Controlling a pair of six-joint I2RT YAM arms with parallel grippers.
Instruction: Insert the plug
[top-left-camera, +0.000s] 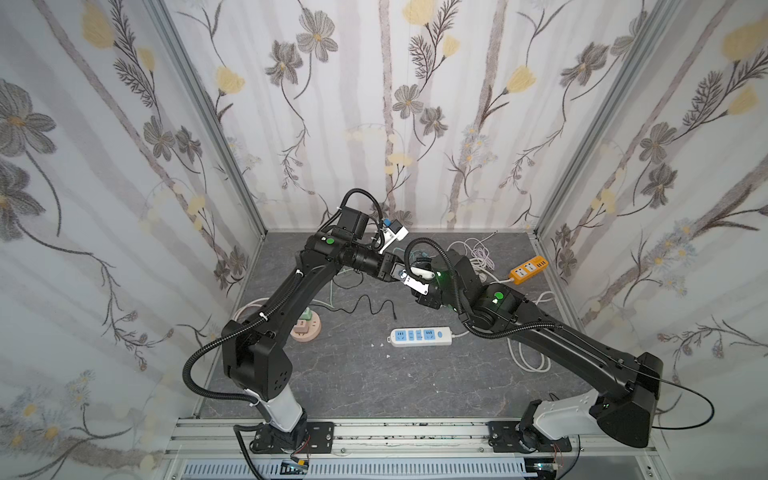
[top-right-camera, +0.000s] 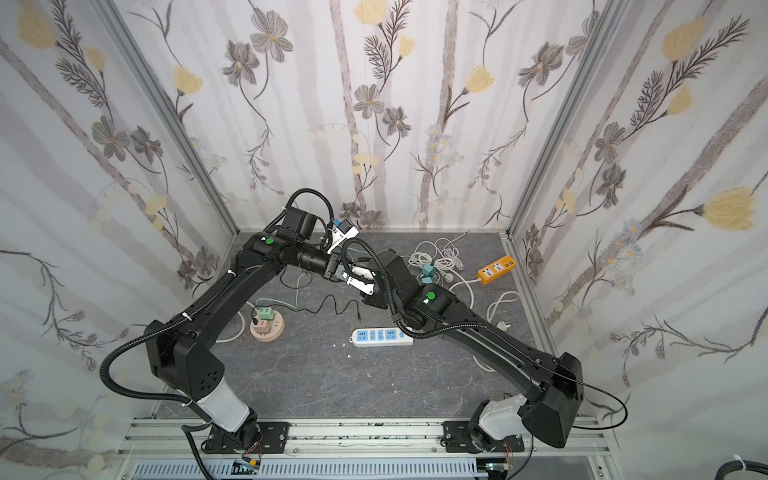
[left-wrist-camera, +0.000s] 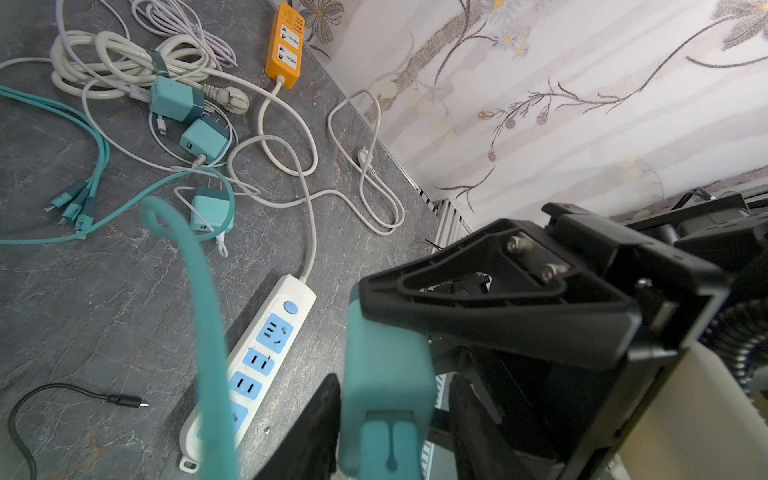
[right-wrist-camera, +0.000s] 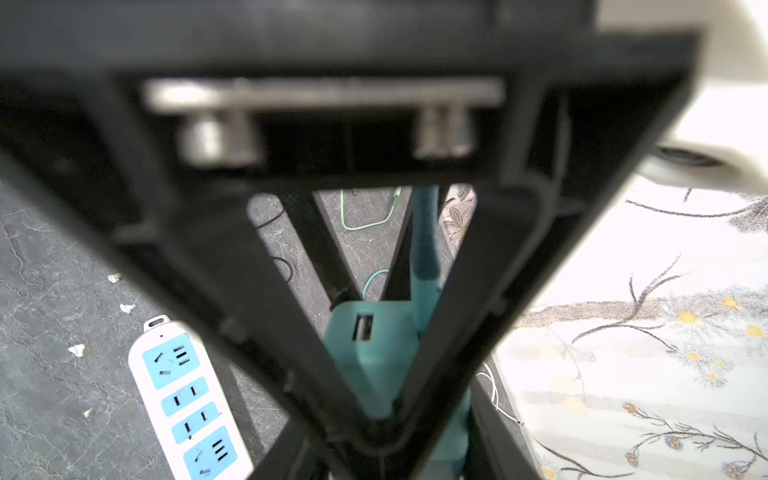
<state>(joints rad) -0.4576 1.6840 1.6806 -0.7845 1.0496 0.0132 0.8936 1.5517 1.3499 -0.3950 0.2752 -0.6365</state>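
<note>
Above the middle of the table the two grippers meet around a teal charger plug (left-wrist-camera: 386, 374) (right-wrist-camera: 365, 353). My right gripper (right-wrist-camera: 390, 440) is shut on it, one black triangular finger (left-wrist-camera: 498, 311) lying across the plug's far end. My left gripper (left-wrist-camera: 395, 376) straddles the end where a teal cable (left-wrist-camera: 199, 291) leaves the plug. One left finger (left-wrist-camera: 328, 415) rests against the plug's side; the other (left-wrist-camera: 469, 424) shows a narrow gap. In both top views the meeting point (top-left-camera: 415, 282) (top-right-camera: 359, 280) hides the plug. The white power strip (top-left-camera: 419, 336) (left-wrist-camera: 257, 361) with blue sockets lies below.
An orange power strip (top-left-camera: 528, 269) (left-wrist-camera: 285, 45) lies at the back right beside coiled white cables (left-wrist-camera: 124, 62) and other teal chargers (left-wrist-camera: 174, 99). A round pink socket (top-left-camera: 306, 328) with a green plug sits left. A loose black cable (left-wrist-camera: 124, 401) lies near the white strip.
</note>
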